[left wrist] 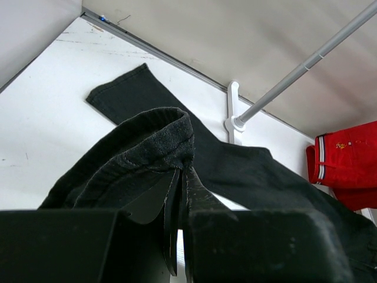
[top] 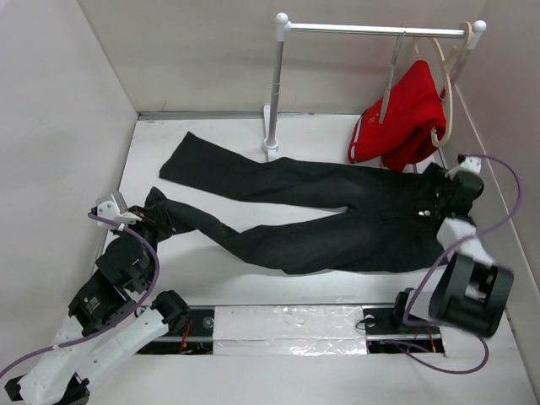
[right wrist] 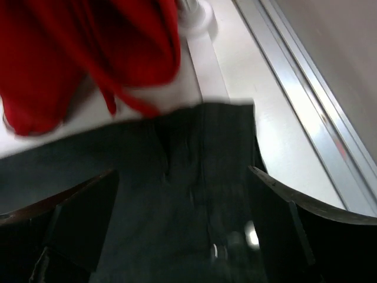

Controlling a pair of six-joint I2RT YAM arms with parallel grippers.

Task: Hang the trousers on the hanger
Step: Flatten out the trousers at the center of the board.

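Observation:
The black denim trousers [top: 337, 219] lie flat across the white table, waist at the right and legs running left. My left gripper [top: 145, 218] is shut on the hem of the near leg; in the left wrist view the fingers [left wrist: 182, 177] pinch the bunched hem [left wrist: 159, 135], lifted well up. My right gripper [top: 451, 192] is open over the waistband; in the right wrist view its fingers [right wrist: 181, 171] straddle the waist [right wrist: 177, 200] beside the silver buttons [right wrist: 250, 233]. The thin grey metal hanger [top: 391, 76] hangs from the rail at the back right.
A white rail [top: 380, 29] on a post [top: 274, 93] stands at the back. A red garment [top: 405, 118] and a cream hanger [top: 447, 84] hang at its right end, just above the trousers' waist. Walls close in on the left, back and right.

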